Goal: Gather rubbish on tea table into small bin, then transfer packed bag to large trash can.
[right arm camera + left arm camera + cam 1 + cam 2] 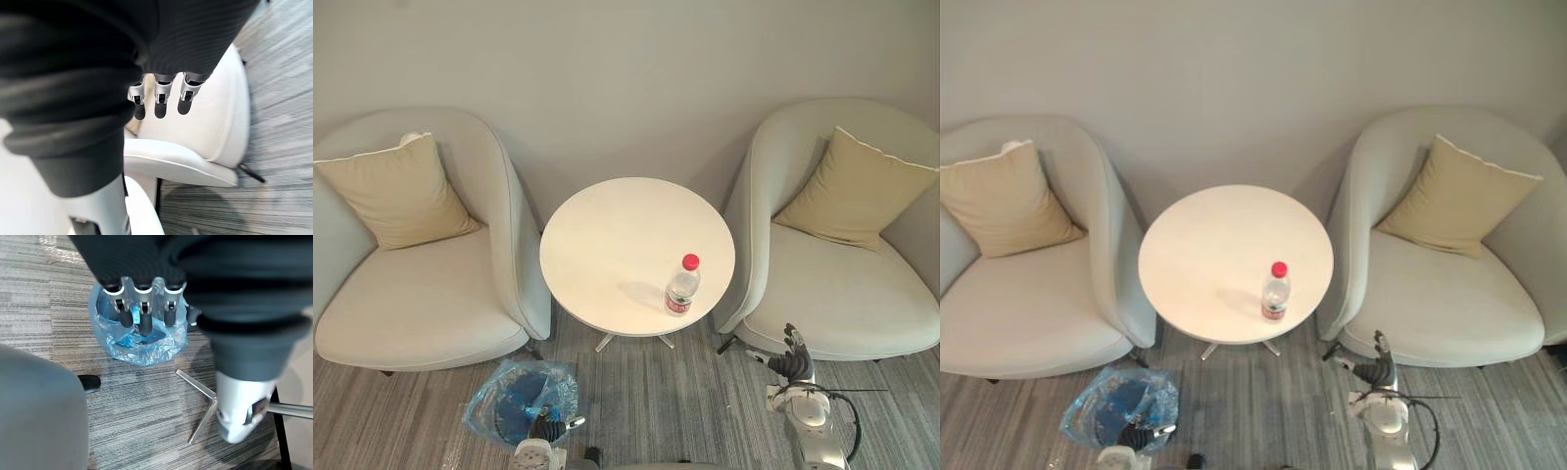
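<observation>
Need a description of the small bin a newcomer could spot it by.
A round white table stands between two pale armchairs. On the striped grey carpet before it, by the left armchair's front corner, sits the small bin. Nothing else there wears a crinkled blue plastic bag.

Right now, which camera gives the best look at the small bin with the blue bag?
The left wrist view: the bin is close and seen from above, straight into its opening, though the fingers of the left hand cross its rim. Both eye views show it small, beside the left armchair.
</observation>
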`<state>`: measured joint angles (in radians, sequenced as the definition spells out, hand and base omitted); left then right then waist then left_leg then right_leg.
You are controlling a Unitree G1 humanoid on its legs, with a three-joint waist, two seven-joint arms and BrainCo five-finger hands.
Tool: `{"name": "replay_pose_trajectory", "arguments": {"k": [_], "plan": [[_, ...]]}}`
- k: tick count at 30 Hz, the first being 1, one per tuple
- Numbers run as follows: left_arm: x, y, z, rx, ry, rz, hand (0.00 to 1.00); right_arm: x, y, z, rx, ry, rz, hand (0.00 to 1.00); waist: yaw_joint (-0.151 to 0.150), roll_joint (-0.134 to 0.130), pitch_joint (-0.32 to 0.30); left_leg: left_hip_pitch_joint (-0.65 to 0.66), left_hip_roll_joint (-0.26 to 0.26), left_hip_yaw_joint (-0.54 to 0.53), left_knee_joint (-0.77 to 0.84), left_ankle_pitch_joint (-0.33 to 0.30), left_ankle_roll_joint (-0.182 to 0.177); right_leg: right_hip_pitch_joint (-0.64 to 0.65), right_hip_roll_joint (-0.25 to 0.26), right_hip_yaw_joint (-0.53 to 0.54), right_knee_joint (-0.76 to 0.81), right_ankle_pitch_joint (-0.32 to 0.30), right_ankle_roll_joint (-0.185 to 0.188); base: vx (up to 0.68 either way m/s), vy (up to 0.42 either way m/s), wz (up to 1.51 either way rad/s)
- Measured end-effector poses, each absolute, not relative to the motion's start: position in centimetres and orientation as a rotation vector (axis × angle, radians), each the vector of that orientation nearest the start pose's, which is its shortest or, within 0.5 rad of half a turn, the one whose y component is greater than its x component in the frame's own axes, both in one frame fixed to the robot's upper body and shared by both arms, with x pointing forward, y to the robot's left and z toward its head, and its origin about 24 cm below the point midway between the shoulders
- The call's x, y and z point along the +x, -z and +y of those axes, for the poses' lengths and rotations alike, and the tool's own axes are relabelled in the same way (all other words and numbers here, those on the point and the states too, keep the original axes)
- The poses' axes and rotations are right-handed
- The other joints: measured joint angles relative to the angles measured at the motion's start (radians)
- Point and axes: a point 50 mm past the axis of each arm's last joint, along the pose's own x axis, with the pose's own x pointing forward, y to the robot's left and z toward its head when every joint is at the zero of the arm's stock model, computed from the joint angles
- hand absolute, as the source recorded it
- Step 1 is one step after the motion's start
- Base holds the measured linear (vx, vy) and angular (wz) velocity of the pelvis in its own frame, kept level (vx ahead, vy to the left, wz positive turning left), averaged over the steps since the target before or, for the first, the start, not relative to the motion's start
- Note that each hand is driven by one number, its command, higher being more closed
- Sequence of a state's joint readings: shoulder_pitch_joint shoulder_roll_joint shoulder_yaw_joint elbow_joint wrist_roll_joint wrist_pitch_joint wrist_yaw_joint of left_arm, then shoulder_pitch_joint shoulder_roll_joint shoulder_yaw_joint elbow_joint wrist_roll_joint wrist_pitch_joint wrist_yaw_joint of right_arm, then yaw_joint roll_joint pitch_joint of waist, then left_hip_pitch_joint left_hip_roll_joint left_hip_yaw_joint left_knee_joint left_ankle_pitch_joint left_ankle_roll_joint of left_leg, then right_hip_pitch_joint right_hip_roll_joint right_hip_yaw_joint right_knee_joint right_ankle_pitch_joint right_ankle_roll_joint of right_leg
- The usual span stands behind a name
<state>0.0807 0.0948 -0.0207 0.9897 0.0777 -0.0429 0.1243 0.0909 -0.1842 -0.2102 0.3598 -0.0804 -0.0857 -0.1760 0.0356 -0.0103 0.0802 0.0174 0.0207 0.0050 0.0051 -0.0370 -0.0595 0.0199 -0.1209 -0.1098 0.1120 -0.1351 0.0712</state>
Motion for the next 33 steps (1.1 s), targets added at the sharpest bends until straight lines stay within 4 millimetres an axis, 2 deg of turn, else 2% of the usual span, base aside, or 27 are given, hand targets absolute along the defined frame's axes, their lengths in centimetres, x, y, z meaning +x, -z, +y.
{"name": "replay_pose_trajectory", "arguments": {"k": [3,5,7,14,19,25,33], "plan": [[11.3,15.3,19.0,0.221,-0.109,1.006,0.0,22.0,1.9,-26.3,-0.306,0.385,0.267,0.0,0.0,0.013,0.01,-0.018,-0.003,-0.027,0.0,0.005,0.006,0.003,-0.001,-0.02,-0.016,0.01,-0.001,-0.01,0.002,0.2],[11.9,15.0,18.8,0.222,-0.101,0.976,0.0,23.5,0.3,-26.0,-0.318,0.364,0.196,0.0,0.002,0.024,0.039,-0.018,-0.004,-0.042,0.0,0.006,0.007,0.008,0.0,-0.029,-0.016,0.01,-0.001,-0.02,-0.002,0.14],[12.1,14.9,18.8,0.221,-0.101,0.962,0.0,24.2,-0.5,-25.6,-0.318,0.346,0.151,0.0,0.003,0.032,0.054,-0.02,-0.005,-0.05,0.0,0.006,0.007,0.015,0.0,-0.038,-0.022,0.011,-0.001,-0.01,-0.006,0.12],[12.6,14.6,18.7,0.223,-0.095,0.938,0.0,26.2,-1.8,-24.2,-0.32,0.287,0.093,0.0,0.006,0.04,0.081,-0.05,-0.011,-0.096,0.001,0.007,0.008,0.016,-0.001,-0.055,-0.036,0.013,-0.004,0.04,-0.005,0.17],[13.1,14.5,18.6,0.223,-0.092,0.924,0.0,26.9,-1.8,-23.0,-0.326,0.238,0.086,0.0,0.021,0.04,0.095,-0.053,-0.015,-0.108,0.001,0.007,0.008,0.02,-0.003,-0.055,-0.036,0.014,-0.005,0.03,0.006,0.11],[13.6,14.3,18.5,0.224,-0.092,0.908,0.0,26.8,-1.1,-22.6,-0.332,0.216,0.115,0.0,0.021,0.044,0.127,-0.054,-0.022,-0.153,0.006,0.007,0.008,0.044,-0.005,-0.073,-0.036,0.014,-0.005,0.0,0.002,0.21],[13.9,14.2,18.4,0.229,-0.09,0.898,0.0,26.7,-0.8,-21.9,-0.342,0.188,0.123,0.0,0.021,0.051,0.141,-0.055,-0.023,-0.155,0.013,0.007,0.008,0.048,-0.006,-0.074,-0.036,0.014,-0.004,-0.01,-0.001,0.01]]}}
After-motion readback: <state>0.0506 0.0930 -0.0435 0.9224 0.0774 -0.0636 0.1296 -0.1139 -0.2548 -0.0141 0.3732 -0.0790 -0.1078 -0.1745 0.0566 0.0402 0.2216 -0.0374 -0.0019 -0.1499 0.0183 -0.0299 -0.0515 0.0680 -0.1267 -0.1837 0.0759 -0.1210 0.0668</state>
